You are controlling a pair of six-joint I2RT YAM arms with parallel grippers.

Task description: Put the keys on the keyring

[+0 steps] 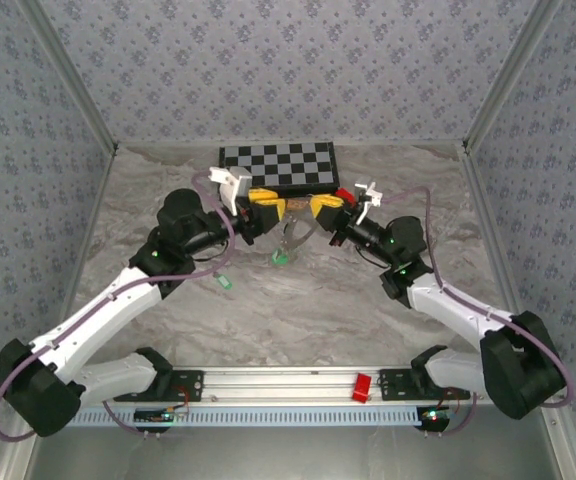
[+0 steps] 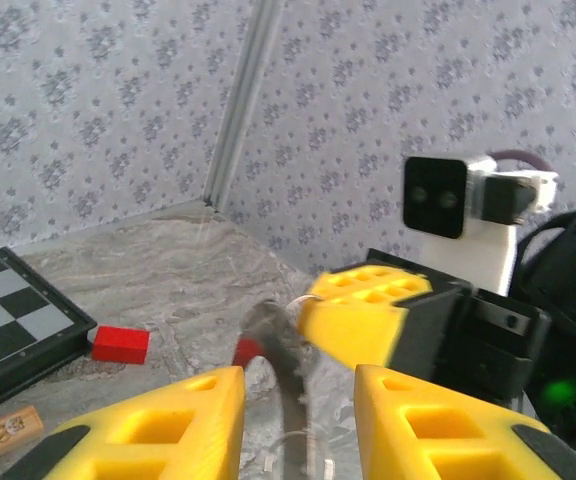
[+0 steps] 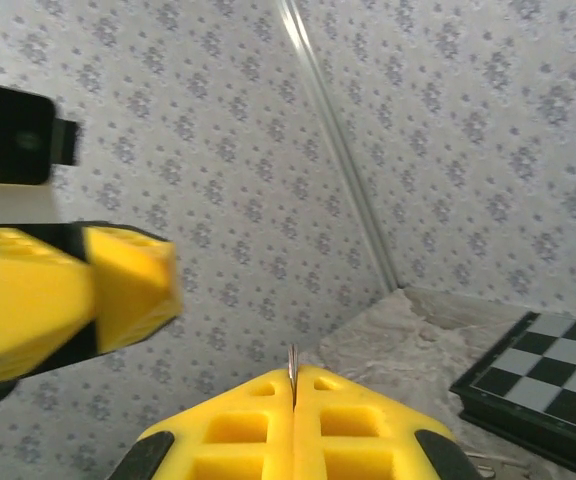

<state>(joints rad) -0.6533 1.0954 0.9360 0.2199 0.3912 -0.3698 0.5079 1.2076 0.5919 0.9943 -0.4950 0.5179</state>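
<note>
My right gripper (image 3: 294,376) is shut on a thin silvery edge of the keyring (image 3: 292,360) that pokes out between its yellow pads. In the top view the keyring (image 1: 295,236) hangs between the two grippers over the middle of the table. One green key (image 1: 280,258) sits at its lower end and another key (image 1: 224,283) lies on the marble to the left. My left gripper (image 2: 298,388) is open, its fingers either side of a blurred grey loop, facing the right gripper (image 2: 368,315). The two grippers, left (image 1: 266,210) and right (image 1: 320,208), almost meet.
A black-and-white chessboard (image 1: 278,165) lies at the back, close behind both grippers. A red block (image 2: 120,344) lies beside it, with a wooden piece (image 2: 3,432) along the board's edge. Another red block (image 1: 361,387) sits on the front rail. Patterned walls close in the table.
</note>
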